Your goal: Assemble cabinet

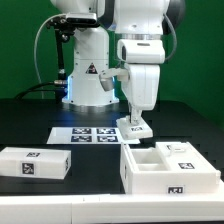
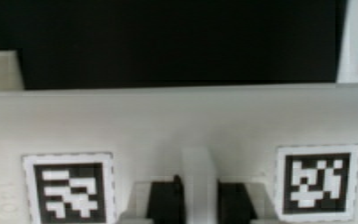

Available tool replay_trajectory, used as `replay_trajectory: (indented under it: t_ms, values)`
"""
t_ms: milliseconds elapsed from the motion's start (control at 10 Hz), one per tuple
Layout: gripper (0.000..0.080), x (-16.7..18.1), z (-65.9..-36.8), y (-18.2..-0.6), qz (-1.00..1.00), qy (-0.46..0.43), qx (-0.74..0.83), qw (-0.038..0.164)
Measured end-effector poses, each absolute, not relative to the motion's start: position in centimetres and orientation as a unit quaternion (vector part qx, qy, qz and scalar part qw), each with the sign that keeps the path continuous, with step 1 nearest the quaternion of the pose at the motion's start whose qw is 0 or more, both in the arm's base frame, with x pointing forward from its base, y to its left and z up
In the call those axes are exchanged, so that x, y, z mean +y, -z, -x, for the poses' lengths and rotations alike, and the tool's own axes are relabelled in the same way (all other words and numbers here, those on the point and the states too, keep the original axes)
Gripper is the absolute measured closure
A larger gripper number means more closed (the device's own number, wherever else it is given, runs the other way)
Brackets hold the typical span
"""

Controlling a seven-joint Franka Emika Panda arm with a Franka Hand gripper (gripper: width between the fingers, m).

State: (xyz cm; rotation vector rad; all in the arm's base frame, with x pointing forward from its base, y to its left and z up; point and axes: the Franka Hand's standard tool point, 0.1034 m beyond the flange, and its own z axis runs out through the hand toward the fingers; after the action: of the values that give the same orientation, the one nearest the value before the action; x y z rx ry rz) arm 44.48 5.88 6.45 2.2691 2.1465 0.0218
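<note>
My gripper (image 1: 134, 115) is low over the table, just right of the marker board (image 1: 88, 134). It is shut on a small white cabinet slab (image 1: 137, 127) that carries marker tags and is held above the table. In the wrist view the slab (image 2: 194, 120) fills the lower part of the frame with one tag on each side, and my dark fingers (image 2: 163, 203) sit either side of a white ridge; the gripper's middle (image 2: 202, 205) lies on that ridge. The open white cabinet box (image 1: 168, 166) lies at the front right. A closed white cabinet block (image 1: 34, 163) lies at the front left.
The robot base (image 1: 90, 80) with a blue glow stands behind the marker board. The table is black with a pale front edge (image 1: 100, 212). A white object's corner (image 2: 357, 45) shows at the edge of the wrist view.
</note>
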Motion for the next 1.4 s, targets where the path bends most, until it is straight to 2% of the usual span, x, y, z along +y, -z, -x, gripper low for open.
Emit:
replay_trajectory:
  t_ms: [300,400,700,1400]
  values:
    - [0.0735,5.8,-44.4,-6.3,-0.727,-0.006,0.686,0.008]
    - [0.0735,5.8,-44.9,-6.3,-0.712,-0.013,0.702,0.017]
    - [0.0735,6.0,-45.5,-6.4,-0.694,-0.013,0.719,0.024]
    - [0.0735,5.7,-46.1,-5.9,-0.713,-0.011,0.701,0.023]
